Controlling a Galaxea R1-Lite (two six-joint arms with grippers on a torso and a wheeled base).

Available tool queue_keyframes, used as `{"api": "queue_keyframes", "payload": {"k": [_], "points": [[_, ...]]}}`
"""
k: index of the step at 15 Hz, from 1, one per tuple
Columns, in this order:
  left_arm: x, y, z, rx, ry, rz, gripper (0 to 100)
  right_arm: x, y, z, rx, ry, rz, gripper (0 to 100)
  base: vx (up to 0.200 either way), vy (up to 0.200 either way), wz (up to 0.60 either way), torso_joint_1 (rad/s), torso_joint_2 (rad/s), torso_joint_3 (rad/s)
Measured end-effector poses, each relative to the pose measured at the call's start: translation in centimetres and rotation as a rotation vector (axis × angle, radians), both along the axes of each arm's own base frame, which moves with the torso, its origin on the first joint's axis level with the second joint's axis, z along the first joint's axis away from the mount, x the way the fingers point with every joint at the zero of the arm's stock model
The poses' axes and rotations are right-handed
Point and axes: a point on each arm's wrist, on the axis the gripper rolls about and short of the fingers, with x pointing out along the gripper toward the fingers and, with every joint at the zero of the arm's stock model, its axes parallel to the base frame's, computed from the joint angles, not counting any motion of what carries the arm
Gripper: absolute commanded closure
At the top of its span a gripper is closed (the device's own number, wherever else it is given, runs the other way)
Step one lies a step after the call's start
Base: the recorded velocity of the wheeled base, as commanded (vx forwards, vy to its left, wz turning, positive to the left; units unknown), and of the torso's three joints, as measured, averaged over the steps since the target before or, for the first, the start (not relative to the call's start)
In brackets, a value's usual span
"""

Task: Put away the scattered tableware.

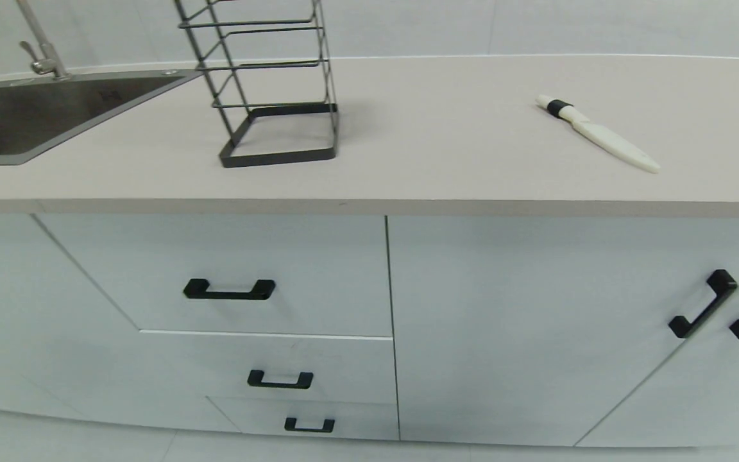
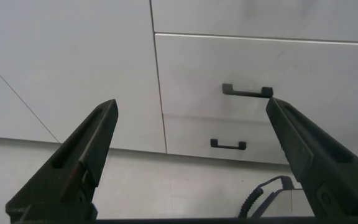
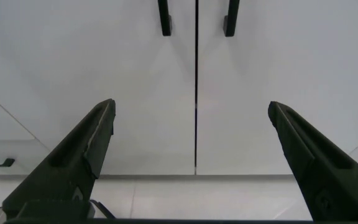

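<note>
Presently, with your left gripper (image 2: 190, 106) and right gripper (image 3: 191, 106) both spread wide and empty before the cabinet fronts (image 1: 510, 308) below the wire rack (image 1: 278, 154), raise the right one to the white utensil (image 1: 600, 135) on the countertop (image 1: 446, 128) well right of that rack, closing across its width.

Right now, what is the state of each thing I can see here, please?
left hand, open, holding nothing.
right hand, open, holding nothing.
white utensil, lying flat on the counter.
rack, upright, holding nothing.
top drawer, shut.
middle drawer, shut.
bottom drawer, shut.
cabinet doors, shut.
</note>
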Motion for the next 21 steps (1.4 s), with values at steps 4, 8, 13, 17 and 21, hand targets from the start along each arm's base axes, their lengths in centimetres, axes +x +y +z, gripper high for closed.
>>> {"api": "queue_keyframes", "payload": {"k": [4, 8, 13, 17, 21], "points": [[0.0, 0.0, -0.01, 0.003, 0.0, 0.0, 0, 0.0, 0.0, 0.01, 0.0, 0.0, -0.001, 0, 0.0, 0.0, 0.0, 0.0, 0.0, 0.0], [0.0, 0.0, 0.0, 0.006, 0.0, -0.001, 0, 0.0, 0.01, 0.03, -0.009, 0.001, 0.001, 0, 0.0, 0.0, 0.0, 0.0, 0.0, 0.0], [0.0, 0.0, -0.02, 0.004, 0.001, 0.0, 0, -0.01, 0.0, 0.05, -0.009, -0.001, 0.002, 0, 0.0, 0.0, 0.0, 0.025, -0.03, -0.004], [0.0, 0.0, -0.01, 0.005, 0.001, -0.001, 0, -0.01, 0.0, 0.04, -0.009, 0.0, 0.001, 0, 0.0, 0.0, 0.0, 0.226, -0.08, -0.108], [0.0, 0.0, 0.01, 0.013, -0.001, -0.001, 0, -0.01, 0.0, 0.04, -0.009, 0.0, 0.001, 0, 0.0, 0.0, 0.0, 0.217, -0.58, -0.205]]}}
